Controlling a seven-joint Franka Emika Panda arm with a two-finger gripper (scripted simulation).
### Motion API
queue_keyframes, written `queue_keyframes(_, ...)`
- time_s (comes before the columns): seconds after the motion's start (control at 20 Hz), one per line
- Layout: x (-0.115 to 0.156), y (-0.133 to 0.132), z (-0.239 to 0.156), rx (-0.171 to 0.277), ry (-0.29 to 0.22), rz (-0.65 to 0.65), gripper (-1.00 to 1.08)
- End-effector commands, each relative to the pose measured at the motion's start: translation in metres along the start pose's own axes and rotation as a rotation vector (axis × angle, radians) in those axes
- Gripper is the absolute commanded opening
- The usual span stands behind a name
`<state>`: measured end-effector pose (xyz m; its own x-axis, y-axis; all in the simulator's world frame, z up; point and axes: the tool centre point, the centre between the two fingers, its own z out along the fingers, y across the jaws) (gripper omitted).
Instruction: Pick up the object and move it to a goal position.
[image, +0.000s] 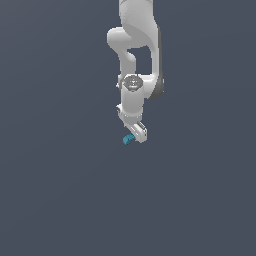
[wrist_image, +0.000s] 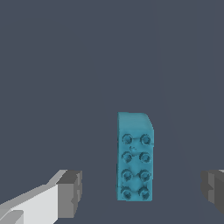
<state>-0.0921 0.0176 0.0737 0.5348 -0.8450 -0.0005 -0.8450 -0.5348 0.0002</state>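
Note:
The object is a small teal-blue studded brick (wrist_image: 134, 157), longer than it is wide, lying on the flat grey floor. In the exterior view it shows as a tiny teal piece (image: 128, 139) at the tip of the white arm. My gripper (wrist_image: 142, 191) is open and low over it, with one grey finger pad (wrist_image: 71, 192) on one side of the brick and the other pad (wrist_image: 213, 189) on the other. Neither pad touches the brick. In the exterior view the gripper (image: 135, 135) points down, right beside the piece.
Plain dark grey floor (image: 60, 190) all around. No goal marker or other object shows in either view.

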Motion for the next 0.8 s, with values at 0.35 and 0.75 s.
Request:
queue_keyframes(0.35, -0.002, 0.002, 0.004, 0.0, 0.0, 0.019, 1.0)
queue_keyframes(0.75, -0.002, 0.003, 0.035, 0.0, 0.0, 0.023, 1.0)
